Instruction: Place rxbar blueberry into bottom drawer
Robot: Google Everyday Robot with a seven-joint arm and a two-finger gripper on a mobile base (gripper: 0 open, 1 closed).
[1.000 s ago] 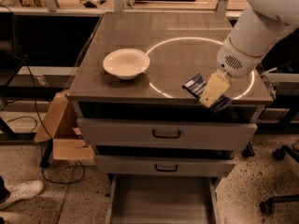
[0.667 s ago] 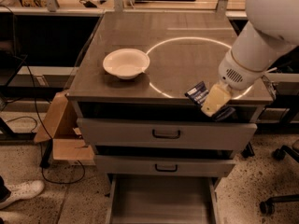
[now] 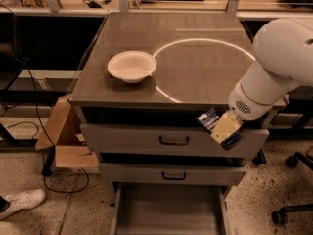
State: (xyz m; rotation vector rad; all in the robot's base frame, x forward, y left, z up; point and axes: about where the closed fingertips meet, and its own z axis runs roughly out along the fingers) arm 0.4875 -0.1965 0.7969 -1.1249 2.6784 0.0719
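Near right, before top drawer (image 3: 137, 138) | gripper (image 3: 225, 129) is clamping bar (image 3: 208, 118) | bottom drawer (image 3: 166, 214) is lying open below-left | risk: releasing here is likely dropping bar past right rail onto floor (image 3: 266, 195)

White rounded plastic arm (image 3: 281, 48), vented round wrist (image 3: 244, 104), pale-yellow claw (image 3: 226, 131) at near right.

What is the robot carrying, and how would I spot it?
Find the grey cabinet, then follow the white arm at its right front corner down to the gripper, which hangs before the top drawer. Clamped in it is the bar: small, flat, dark blue with white lettering, unlike the round white bowl on top.
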